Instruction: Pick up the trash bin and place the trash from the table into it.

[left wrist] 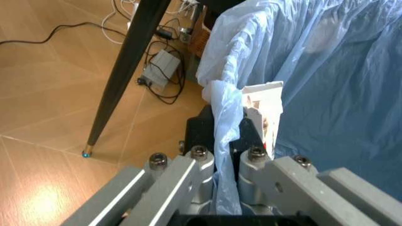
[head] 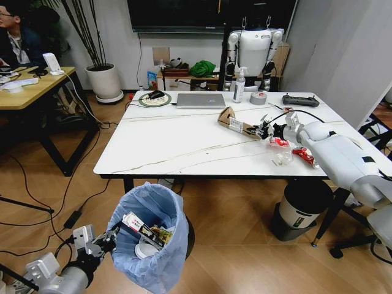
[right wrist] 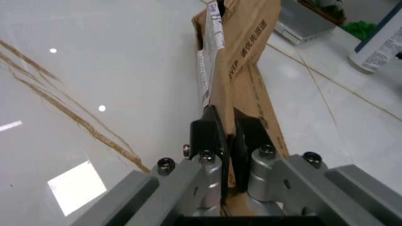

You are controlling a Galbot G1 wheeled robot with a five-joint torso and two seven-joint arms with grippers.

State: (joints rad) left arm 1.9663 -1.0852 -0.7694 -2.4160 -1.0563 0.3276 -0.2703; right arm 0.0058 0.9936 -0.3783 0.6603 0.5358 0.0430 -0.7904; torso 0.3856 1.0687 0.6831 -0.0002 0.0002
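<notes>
The trash bin (head: 160,263), lined with a light-blue bag (left wrist: 339,94), hangs off the floor in front of the table (head: 171,141). My left gripper (head: 112,236) (left wrist: 225,132) is shut on its rim and bag edge. Wrappers and a white lid (head: 146,234) lie inside it. On the table's right side my right gripper (head: 264,129) (right wrist: 226,129) is shut on the edge of a torn brown cardboard box (head: 234,120) (right wrist: 248,47) that still rests on the top. Red wrappers (head: 280,142) (head: 304,155) and a clear wrapper (head: 283,159) lie under my right forearm.
A silver laptop (head: 201,100), spray bottle (head: 239,86), grey tape roll (head: 258,97) and black controller (head: 300,100) line the far edge. A white-and-black cylinder (head: 303,208) stands under the table's right end. Cables and a black table leg (left wrist: 122,70) are beside the bin.
</notes>
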